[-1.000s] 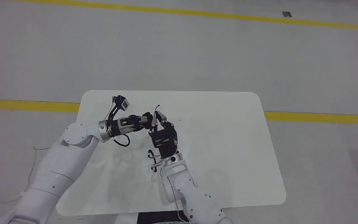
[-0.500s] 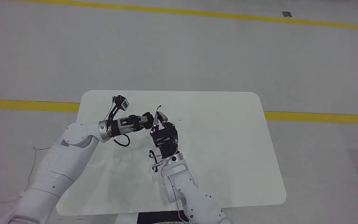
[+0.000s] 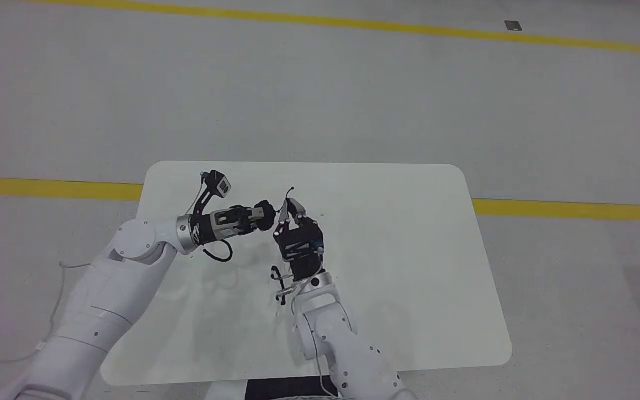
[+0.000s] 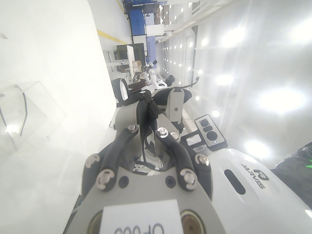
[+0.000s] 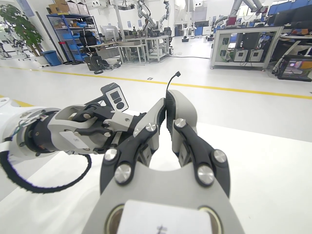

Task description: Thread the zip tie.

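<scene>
Over the middle of the white worktop (image 3: 400,300), seen from the top camera, my two arms meet. The left gripper (image 3: 264,212) lies in from the side and the right gripper (image 3: 292,214) from the near edge, tips just beside each other. I judge this pairing keeps the zip tie (image 3: 290,191), a thin black strand standing up from the right gripper, where both ends can be lined up in the air. Around the worktop runs a pale floor (image 3: 300,80) crossed by a yellow line (image 3: 560,208). On the left wrist camera, the left fingers (image 4: 141,118) are drawn together; what they pinch, if anything, I cannot make out against the right arm's dark cable wrap beyond them. A clear packet (image 4: 36,103) holding thin dark strands lies on the worktop, well apart from the grippers. On the right wrist camera, the right fingers (image 5: 180,108) are pressed shut on the tie's strap, its small boxy head rising above the tips. I read that as offering the head upright to the left gripper, which sits just to the left of them. Beyond the worktop's far edge stand benches (image 5: 243,42), blue shelving (image 5: 70,32) and a potted plant (image 5: 17,23).
</scene>
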Controlling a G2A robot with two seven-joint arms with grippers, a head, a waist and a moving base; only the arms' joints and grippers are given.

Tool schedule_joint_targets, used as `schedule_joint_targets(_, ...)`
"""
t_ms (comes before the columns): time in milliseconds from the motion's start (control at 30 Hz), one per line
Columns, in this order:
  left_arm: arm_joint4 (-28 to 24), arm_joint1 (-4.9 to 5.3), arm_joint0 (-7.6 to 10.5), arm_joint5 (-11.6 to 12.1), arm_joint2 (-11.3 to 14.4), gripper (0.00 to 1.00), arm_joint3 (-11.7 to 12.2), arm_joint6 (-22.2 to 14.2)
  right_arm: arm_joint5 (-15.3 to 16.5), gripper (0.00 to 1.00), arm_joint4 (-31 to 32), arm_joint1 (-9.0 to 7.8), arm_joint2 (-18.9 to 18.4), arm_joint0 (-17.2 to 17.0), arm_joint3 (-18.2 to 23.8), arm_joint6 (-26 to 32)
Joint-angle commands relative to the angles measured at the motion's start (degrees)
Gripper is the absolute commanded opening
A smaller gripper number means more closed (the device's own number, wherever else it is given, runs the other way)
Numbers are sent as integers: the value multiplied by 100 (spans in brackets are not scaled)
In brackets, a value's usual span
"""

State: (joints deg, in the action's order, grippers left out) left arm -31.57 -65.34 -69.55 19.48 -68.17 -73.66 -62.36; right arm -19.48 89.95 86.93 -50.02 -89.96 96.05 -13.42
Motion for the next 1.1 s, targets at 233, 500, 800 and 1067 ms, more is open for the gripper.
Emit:
schedule_joint_targets(233, 0, 0, 0, 0, 0, 0, 0, 0, 0, 0, -59, 72, 75, -77, 73, 152)
schedule_joint_targets(500, 0, 0, 0, 0, 0, 0, 0, 0, 0, 0, -116, 97, 96, -70, 18, 205)
schedule_joint_targets(800, 0, 0, 0, 0, 0, 0, 0, 0, 0, 0, -114, 114, 39, -86, -9, 252)
schedule_joint_targets(1067, 0, 0, 0, 0, 0, 0, 0, 0, 0, 0, -84, 144, -41, -112, -21, 277)
